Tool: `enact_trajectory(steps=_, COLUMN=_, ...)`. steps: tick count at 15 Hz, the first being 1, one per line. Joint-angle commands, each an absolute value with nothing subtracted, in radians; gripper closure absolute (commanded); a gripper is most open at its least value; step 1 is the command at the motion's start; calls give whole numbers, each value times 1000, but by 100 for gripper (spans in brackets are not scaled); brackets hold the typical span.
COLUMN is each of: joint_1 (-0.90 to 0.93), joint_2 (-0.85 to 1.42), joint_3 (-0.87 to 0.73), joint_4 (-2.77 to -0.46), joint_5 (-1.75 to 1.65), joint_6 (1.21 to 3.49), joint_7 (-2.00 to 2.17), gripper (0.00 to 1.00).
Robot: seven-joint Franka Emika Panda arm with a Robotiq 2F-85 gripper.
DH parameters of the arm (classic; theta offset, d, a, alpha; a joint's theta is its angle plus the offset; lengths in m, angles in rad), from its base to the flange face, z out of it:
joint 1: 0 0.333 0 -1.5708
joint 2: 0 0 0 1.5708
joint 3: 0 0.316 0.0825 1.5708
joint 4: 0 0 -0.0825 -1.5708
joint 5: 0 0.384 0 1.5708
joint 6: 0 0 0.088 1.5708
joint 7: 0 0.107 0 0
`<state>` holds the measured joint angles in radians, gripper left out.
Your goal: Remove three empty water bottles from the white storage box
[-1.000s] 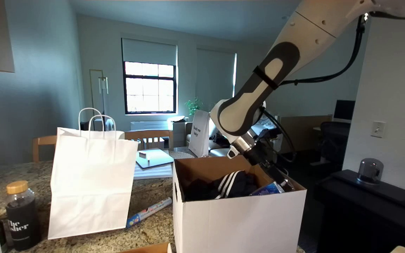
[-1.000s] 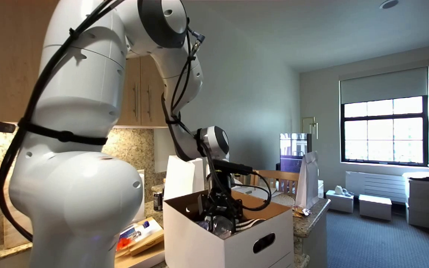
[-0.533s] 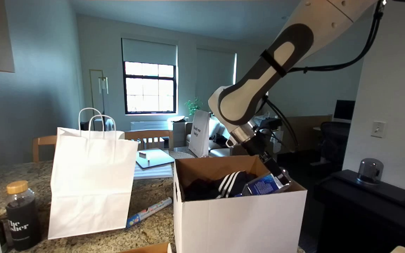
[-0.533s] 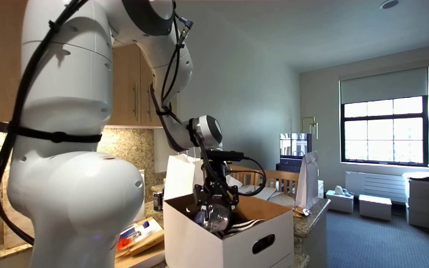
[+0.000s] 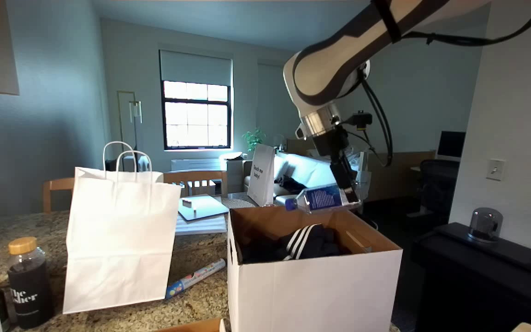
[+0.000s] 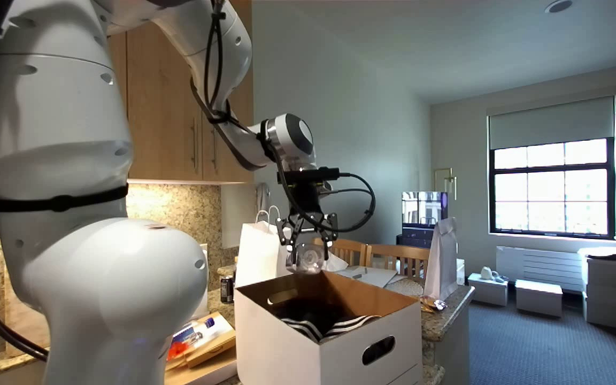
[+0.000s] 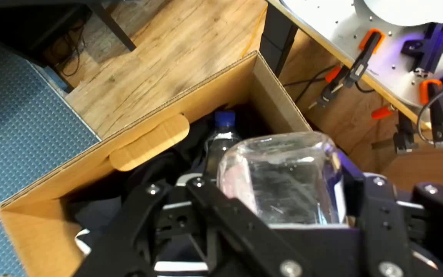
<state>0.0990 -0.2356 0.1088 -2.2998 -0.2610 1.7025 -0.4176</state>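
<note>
The white storage box [image 5: 314, 290] stands open on the counter, also in an exterior view [image 6: 281, 334]. My gripper [image 5: 349, 196] is shut on a clear water bottle [image 5: 321, 198] near its base. The bottle hangs about level above the box opening, its blue cap pointing away from the fingers. In an exterior view the held bottle [image 6: 309, 260] shows base-on between the fingers. In the wrist view its base [image 7: 275, 177] faces the camera and its cap is hidden. Another blue-capped bottle [image 7: 223, 134] lies inside the box near a corner. A further blue-capped bottle [image 6: 197, 336] lies outside, beside the box.
Dark striped cloth [image 5: 304, 242] lies in the box. A white paper bag [image 5: 120, 240], a blue tube [image 5: 195, 278] and a dark jar [image 5: 28, 281] stand or lie on the counter. Cardboard packaging [image 6: 214, 350] lies between the box and the robot base.
My gripper has risen with the bottle from inside the box to above its rim. The bottle has swung from tilted to about level. The box has stayed in place.
</note>
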Motion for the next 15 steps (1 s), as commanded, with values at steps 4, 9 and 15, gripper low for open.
enact_trajectory(steps=4, joint_1=169, joint_2=-411, joint_3=140, joint_4=-2266, joint_5=-167, joint_6=1807, joint_7=-250, gripper=56)
enact_trajectory(steps=9, joint_1=243, joint_2=-437, joint_3=249, joint_4=-2290, joint_5=-129, joint_6=2058, joint_7=-15, gripper=56)
enact_trajectory(steps=15, joint_1=275, joint_2=-186, joint_3=434, joint_4=-2218, joint_5=-225, joint_6=2247, joint_7=156, gripper=56)
